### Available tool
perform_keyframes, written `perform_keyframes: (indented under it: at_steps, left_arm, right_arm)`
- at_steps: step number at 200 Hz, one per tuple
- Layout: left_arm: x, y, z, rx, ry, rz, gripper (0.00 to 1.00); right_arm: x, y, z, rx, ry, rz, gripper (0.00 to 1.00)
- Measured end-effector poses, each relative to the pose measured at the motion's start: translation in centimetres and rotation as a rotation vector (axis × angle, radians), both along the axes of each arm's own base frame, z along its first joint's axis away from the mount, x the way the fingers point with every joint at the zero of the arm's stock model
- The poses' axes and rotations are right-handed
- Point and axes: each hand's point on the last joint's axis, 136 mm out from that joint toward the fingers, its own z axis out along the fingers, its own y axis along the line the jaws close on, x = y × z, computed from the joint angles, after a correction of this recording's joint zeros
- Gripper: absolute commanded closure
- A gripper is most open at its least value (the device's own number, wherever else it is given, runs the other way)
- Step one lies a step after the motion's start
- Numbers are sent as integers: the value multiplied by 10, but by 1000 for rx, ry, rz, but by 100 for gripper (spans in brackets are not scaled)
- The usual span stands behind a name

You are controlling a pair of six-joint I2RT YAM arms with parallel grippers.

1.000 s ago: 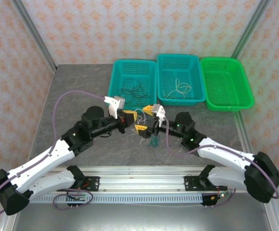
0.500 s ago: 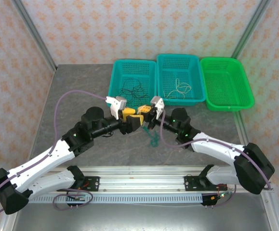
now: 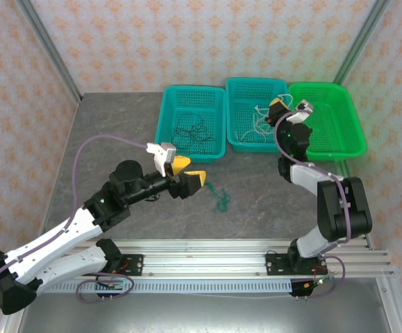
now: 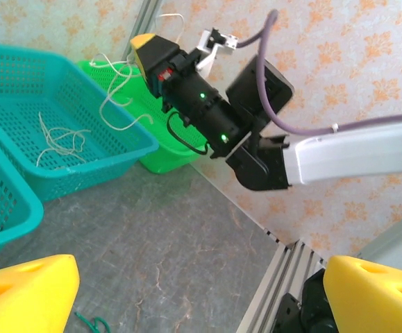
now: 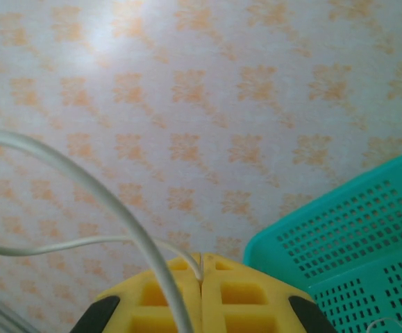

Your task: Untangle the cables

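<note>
Right wrist | white cable (image 5: 103,191) pinched in right claw (image 5: 201,267), trailing left

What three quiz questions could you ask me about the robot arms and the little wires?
1. True or false: the right gripper is shut on a whitish cable.
2. Which cable lies on the table near the left gripper? A: a black cable. B: a green cable. C: a whitish cable.
3. Fill in the gap: the left gripper's jaws stand ___.

Key: 1 true. 2 B. 3 open.
</note>
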Motion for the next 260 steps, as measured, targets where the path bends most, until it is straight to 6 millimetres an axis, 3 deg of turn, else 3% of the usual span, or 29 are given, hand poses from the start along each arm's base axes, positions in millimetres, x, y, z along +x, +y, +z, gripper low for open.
perform_keyframes:
  at_steps: [6,12,20,44,51,77,98,126,147,180,194,227,245,260]
  left_arm:
    - [1,0,-1,0,5,5,8]
    - [1,1,-2,0,8,9,8]
    - [2,2,-1,0,7,17,8]
    - [3,3,-2,-2,19,25,9]
    - [3,3,-4,-1,29,26,10]
    - [6,4,-12,6,72,49,12]
    - [14,6,-29,31,134,99,13]
    - [27,6,-57,71,228,161,14]
    - [32,5,-74,89,281,189,15]
    - [36,8,-92,115,349,240,16]
    - [37,8,-102,128,381,257,17]
    - [26,-8,-134,182,464,248,28]
    - [13,-21,-162,247,535,226,35]
    - [5,-28,-190,312,597,218,37]
  right_arm:
    - [8,0,-7,4,32,-1,66]
    - [14,1,-14,9,64,-1,51]
    - [21,2,-24,13,111,-4,38]
    - [22,-2,-57,34,224,-25,11]
    - [18,-5,-66,34,252,-36,7]
    - [-2,-10,-79,-9,345,-53,2]
    - [-14,-12,-61,-83,404,-53,2]
    - [-7,-18,-27,-171,505,-88,3]
    - [-18,-16,-28,-207,536,-57,6]
    - [-72,3,-69,-267,631,59,7]
    - [-98,16,-64,-292,618,109,8]
    - [-161,52,-23,-306,497,242,17]
    - [-184,68,-31,-283,540,314,23]
    - [-198,83,-58,-255,644,381,24]
